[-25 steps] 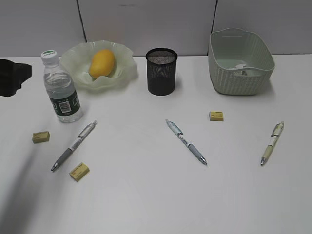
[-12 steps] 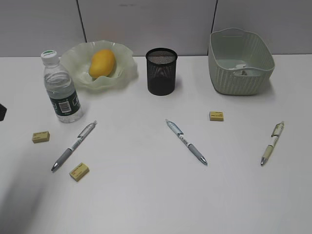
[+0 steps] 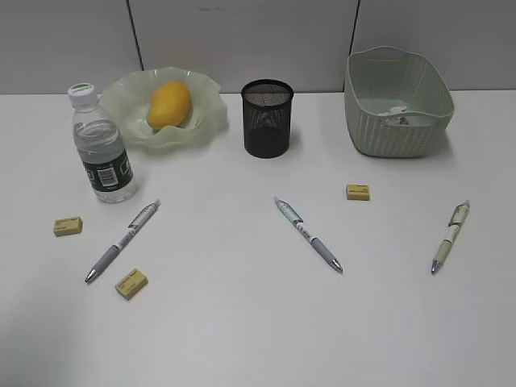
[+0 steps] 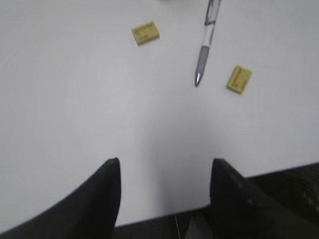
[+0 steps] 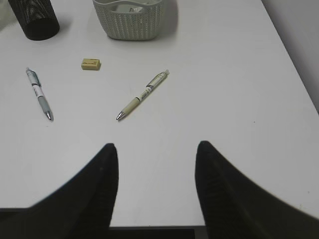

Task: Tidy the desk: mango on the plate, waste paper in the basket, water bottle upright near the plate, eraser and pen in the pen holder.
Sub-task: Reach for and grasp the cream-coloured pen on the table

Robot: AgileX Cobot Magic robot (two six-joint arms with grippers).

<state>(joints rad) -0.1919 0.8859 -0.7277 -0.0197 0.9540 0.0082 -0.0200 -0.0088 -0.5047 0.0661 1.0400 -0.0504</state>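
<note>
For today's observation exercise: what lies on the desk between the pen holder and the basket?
Nothing: between the pen holder and basket the desk is bare, seen in the exterior view.

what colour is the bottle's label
Dark green with white print, on the bottle; clearest in the exterior view.

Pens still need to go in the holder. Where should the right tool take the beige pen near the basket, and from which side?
Grip the beige pen at mid-barrel, coming straight down from above. It lies flat on the desk, apart from other things, slanted with its tip toward the robot, so turn the jaws to close across the barrel. The right tool stands open and empty.
</note>
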